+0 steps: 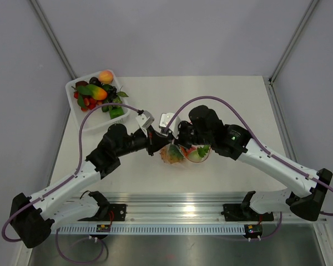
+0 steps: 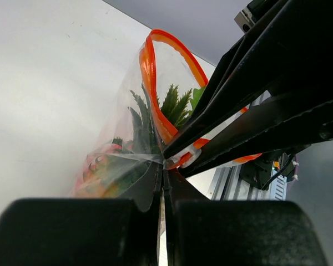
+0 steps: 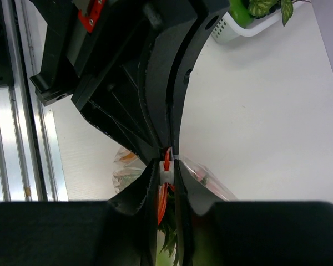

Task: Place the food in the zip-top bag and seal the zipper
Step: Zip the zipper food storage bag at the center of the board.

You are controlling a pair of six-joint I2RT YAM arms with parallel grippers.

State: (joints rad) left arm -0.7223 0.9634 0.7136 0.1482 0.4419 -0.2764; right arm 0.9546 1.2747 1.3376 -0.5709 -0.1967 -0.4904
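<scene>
**Both grippers pinching the bag [image 1: 179, 155], mid-table**

The bag is sitting at the centre of the table [image 1: 227, 100], between the two arms, with its mouth looping partly open. The pineapple [image 2: 172, 105] is showing its leaves inside. The left gripper [image 2: 162, 166] is clamping clear film at the bag's corner, jaws fully together. The right gripper [image 3: 167, 166] is squeezing the red zipper [image 3: 161, 200] at a white clip, jaws narrow. The tray [image 1: 71, 86] of fruit is sitting well apart, far left.

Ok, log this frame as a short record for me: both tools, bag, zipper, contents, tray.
left tool: shut on an edge of the clear bag
right tool: shut on the zipper, at its white tab
zipper state: mouth gapes open, not sealed
contents: pineapple leaves, plus red and orange pieces
tray: far left corner, holds more fruit
</scene>
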